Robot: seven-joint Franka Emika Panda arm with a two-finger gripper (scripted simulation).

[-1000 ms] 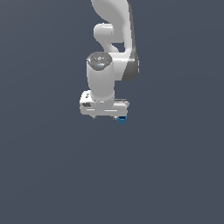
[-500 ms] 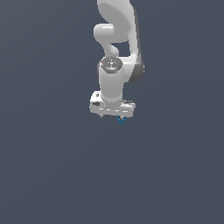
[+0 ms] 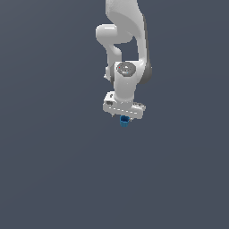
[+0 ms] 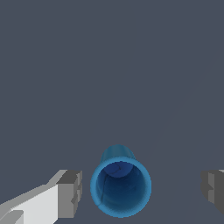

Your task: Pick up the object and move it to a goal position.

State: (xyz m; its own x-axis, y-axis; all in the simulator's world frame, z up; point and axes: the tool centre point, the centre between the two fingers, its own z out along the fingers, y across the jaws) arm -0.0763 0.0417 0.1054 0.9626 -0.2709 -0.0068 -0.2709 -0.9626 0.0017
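Note:
The object (image 3: 124, 121) is a tiny bright blue short cylinder with a darker hollow top. In the exterior view it shows just below the white gripper (image 3: 124, 115), which hangs from the arm and points down. In the wrist view the object (image 4: 120, 187) stands upright between the two grey fingertips. One fingertip (image 4: 71, 193) is close beside it, with a thin gap. The other fingertip (image 4: 213, 188) is far from it. The gripper (image 4: 141, 190) is open and touches nothing.
A plain dark grey surface (image 3: 53, 170) fills both views. Nothing else stands on it. The white arm (image 3: 127, 31) rises above the gripper towards the top of the exterior view.
The gripper has moved to the exterior view's right and turned, so it is now over the object but off-centre. The object has stayed in place.

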